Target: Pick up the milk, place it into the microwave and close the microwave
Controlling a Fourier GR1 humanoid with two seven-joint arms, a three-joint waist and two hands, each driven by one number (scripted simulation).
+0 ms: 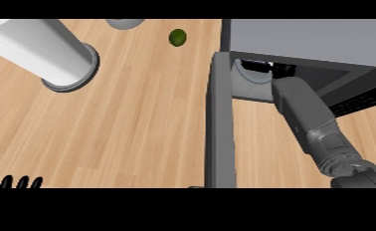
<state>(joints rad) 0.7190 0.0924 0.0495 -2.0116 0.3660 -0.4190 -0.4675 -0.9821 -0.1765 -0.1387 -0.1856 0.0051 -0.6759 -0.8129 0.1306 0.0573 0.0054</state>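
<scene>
The milk cannot be made out; it may be hidden inside the microwave, where the right hand reaches, its grasp impossible to tell. The door stands open. The left hand's fingertips rest straight at the lower left edge.

Single head view, steeply downward, close over wooden counter, microwave at right

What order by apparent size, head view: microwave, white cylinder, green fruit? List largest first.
1. Microwave, though cut off by the edge.
2. White cylinder; it rises toward the camera, so it may look enlarged.
3. Green fruit, clearly smallest.
</scene>
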